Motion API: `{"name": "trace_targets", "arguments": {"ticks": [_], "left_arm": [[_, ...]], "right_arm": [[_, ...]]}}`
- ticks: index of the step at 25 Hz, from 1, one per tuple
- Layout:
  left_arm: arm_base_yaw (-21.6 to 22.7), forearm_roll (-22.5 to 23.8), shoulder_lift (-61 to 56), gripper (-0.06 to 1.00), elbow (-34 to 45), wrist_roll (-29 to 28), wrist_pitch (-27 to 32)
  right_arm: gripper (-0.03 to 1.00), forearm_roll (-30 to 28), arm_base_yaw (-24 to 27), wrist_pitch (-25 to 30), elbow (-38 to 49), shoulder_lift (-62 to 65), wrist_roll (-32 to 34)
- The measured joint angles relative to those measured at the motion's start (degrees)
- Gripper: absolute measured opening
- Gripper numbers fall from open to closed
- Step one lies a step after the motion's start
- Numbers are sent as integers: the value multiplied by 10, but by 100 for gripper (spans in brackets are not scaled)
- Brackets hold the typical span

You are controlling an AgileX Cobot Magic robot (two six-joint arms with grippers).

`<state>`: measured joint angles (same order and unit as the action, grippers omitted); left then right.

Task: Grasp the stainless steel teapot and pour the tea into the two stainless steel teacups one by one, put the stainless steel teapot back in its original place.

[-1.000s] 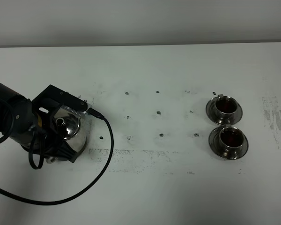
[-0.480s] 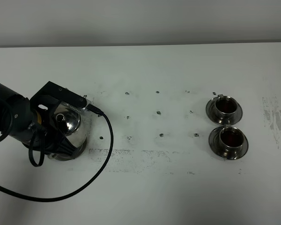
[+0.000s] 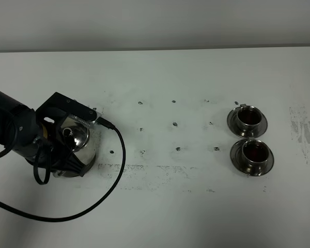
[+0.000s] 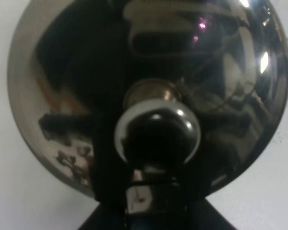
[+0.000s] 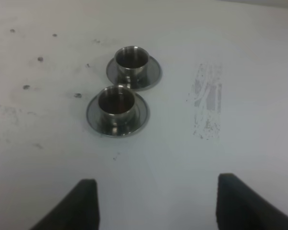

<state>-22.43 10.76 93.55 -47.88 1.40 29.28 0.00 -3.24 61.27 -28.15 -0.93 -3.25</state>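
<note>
Half the stainless steel teapot [image 3: 78, 146] seemingly arm-hidden.

two stainless steel teacups [image 5: 123, 86] on saucers | tea [image 5: 116, 99] inside | fingers [image 5: 86, 203] apart

A white table [image 3: 196, 77] is seen filling most of the overhead view — marked with small dark specks [image 3: 174, 124] and a scuffed grey patch [image 3: 303, 132] near its right edge. Behind it, a plain pale wall [image 3: 155, 23] — possibly grey — is evenly lit.
</note>
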Motion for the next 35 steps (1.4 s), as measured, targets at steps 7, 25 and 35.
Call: {"name": "trace_targets", "arguments": {"ticks": [7,25,35], "left_arm": [[0,0,1,19,0,0,0],[0,2,11,19,3,0,0],[0,2,11,19,3,-10,0]], "right_arm": [[51,0,0,0,0,0,0],[51,0,0,0,0,0,0],[51,0,0,0,0,0,0]]}}
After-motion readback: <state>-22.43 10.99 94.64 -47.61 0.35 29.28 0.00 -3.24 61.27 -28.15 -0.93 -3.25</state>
